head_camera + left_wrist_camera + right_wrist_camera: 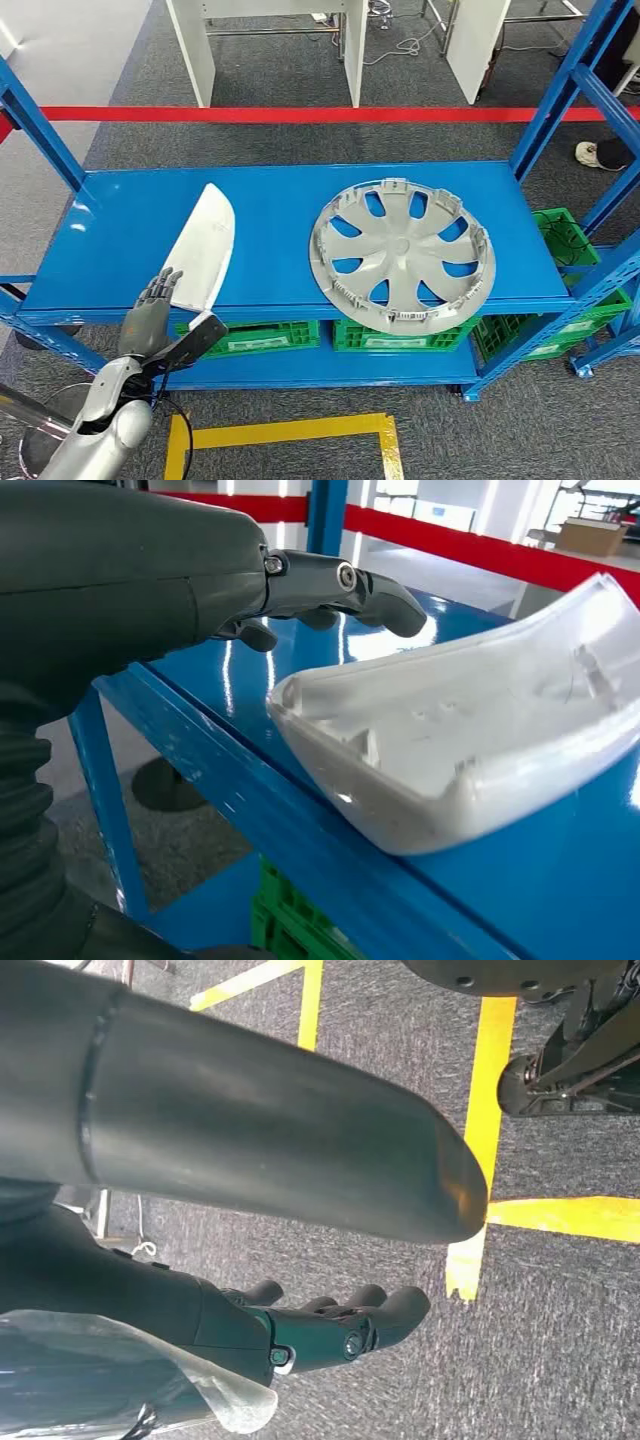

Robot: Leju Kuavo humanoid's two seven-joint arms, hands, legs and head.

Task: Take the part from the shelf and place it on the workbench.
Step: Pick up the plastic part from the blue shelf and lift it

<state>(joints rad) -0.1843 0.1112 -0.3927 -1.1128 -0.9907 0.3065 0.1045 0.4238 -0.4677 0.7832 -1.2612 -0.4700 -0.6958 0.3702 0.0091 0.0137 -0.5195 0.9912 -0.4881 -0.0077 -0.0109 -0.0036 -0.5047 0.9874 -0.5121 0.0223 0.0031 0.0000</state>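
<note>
A long white plastic part (pixel 204 245) lies on the blue shelf (pixel 113 230) near its front left edge; up close the white part (pixel 468 750) shows its hollow inner side. My left hand (pixel 151 310) hovers at the part's near end with fingers stretched out, holding nothing; in the left wrist view its fingers (pixel 332 585) reach just above and beside the part's tip, apart from it. My right hand (pixel 317 1330) hangs over the grey carpet with fingers loosely extended and nothing in it.
A silver wheel cover (pixel 401 250) lies on the shelf's right half, overhanging the front edge. Green crates (pixel 256 335) sit on the lower shelf level. Blue uprights (pixel 562 90) flank the shelf. Yellow floor tape (pixel 287 435) marks the carpet in front; a red barrier (pixel 302 114) runs behind.
</note>
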